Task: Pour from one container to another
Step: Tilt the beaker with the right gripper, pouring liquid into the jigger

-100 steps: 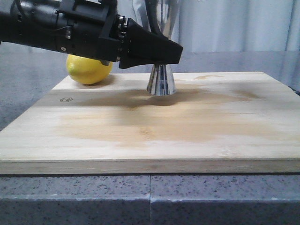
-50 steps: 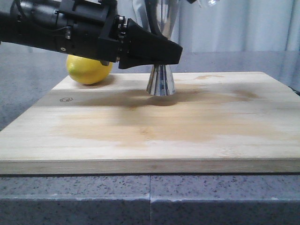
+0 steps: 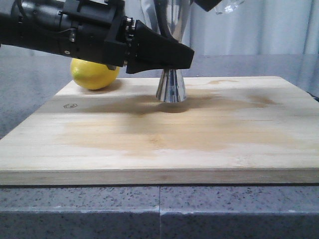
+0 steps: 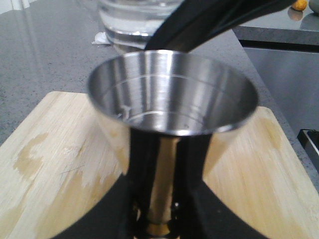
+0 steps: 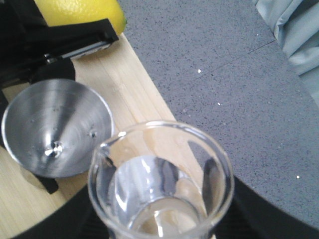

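A: Where is the jigger (image 3: 171, 82)?
B: Just above the middle of the front view, upright on the wooden board (image 3: 164, 144). The left pincer (image 3: 172, 56) comes in from the upper left and is clenched around its narrow waist.
A: And the beaker (image 5: 162, 181)?
B: At the top edge of the front view, right of centre, held in the air by the right pincer (image 5: 159, 226), which grasps it from both sides. In the right wrist view it fills the lower middle, with the jigger's open cup at centre left.
A: Anything in them?
B: A little clear liquid sits in the beaker; droplets show inside the jigger.
A: What else?
B: A lemon (image 3: 94, 73) lies at the board's far left corner, upper left of the front view, and the board rests on a grey speckled tabletop (image 3: 239, 211)
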Robot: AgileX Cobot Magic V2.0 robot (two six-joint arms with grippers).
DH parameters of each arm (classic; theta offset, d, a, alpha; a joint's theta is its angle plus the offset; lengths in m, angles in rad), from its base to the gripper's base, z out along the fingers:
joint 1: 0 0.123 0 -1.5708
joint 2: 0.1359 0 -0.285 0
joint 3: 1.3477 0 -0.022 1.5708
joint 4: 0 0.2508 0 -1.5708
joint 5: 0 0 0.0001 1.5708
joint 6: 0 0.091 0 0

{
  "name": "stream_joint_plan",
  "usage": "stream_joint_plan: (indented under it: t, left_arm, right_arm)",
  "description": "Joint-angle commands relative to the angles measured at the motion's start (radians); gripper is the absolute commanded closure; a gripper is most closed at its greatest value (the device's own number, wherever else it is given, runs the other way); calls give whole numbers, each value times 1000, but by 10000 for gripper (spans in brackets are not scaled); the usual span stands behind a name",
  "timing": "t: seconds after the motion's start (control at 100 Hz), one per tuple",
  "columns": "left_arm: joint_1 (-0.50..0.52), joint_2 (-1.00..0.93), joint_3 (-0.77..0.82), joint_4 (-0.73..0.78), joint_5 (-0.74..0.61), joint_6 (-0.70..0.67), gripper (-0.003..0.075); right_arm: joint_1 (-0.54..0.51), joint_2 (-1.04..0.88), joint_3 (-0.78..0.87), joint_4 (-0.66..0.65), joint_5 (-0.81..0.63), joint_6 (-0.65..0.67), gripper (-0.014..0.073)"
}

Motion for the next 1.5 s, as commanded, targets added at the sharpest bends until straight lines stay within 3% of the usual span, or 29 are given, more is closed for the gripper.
stream_joint_plan:
  t: [0.0,0.78,1.04,1.49]
  left_arm:
    - [1,-47,-30,-69,69,-3,698]
    - [1,-47,-30,-69,72,-3,698]
    - [1,-47,-30,-60,72,-26,698]
    - [1,-47,-30,-60,69,-26,698]
  right_arm:
    - [1,-26,-37,-38,-50,-8,306]
    - [51,-11,-54,-108,-14,-9,307]
    - [81,37,-109,-202,75,-9,306]
    - [108,37,-109,-274,75,-9,307]
